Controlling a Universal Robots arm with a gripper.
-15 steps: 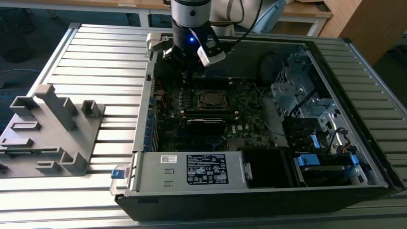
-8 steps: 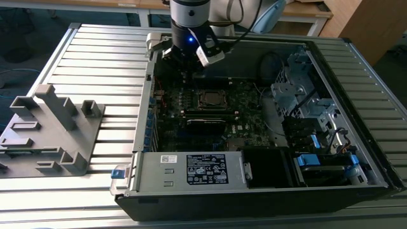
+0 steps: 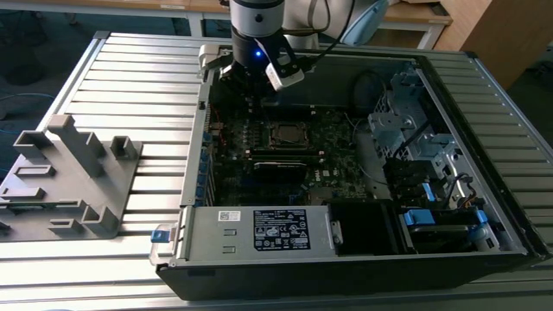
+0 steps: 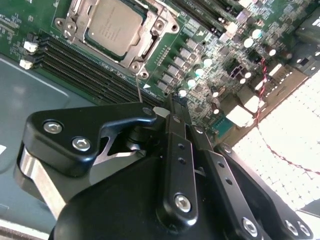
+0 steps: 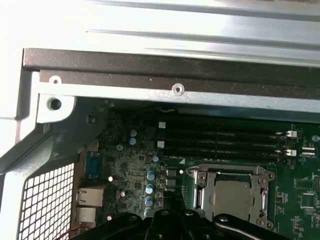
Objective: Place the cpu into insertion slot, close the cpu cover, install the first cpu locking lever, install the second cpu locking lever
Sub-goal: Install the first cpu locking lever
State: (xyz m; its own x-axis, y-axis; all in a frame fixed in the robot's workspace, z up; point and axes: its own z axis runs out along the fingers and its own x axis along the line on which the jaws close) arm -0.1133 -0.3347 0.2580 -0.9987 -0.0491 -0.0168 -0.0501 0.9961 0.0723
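Near the centre of the exterior view the cpu (image 3: 288,134) already lies in the insertion slot (image 4: 64,22) under the lowered cpu cover (image 4: 150,41), so only the locking seems left to do, and the gripper (image 3: 248,91) hangs higher in that frame, open or closed I cannot tell.

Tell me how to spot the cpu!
Look inside the open computer case lying on the slatted table, at the dark green motherboard. The cpu is the flat dull grey square framed by the silvery cpu cover near its middle; its neighbours are long black memory slots.
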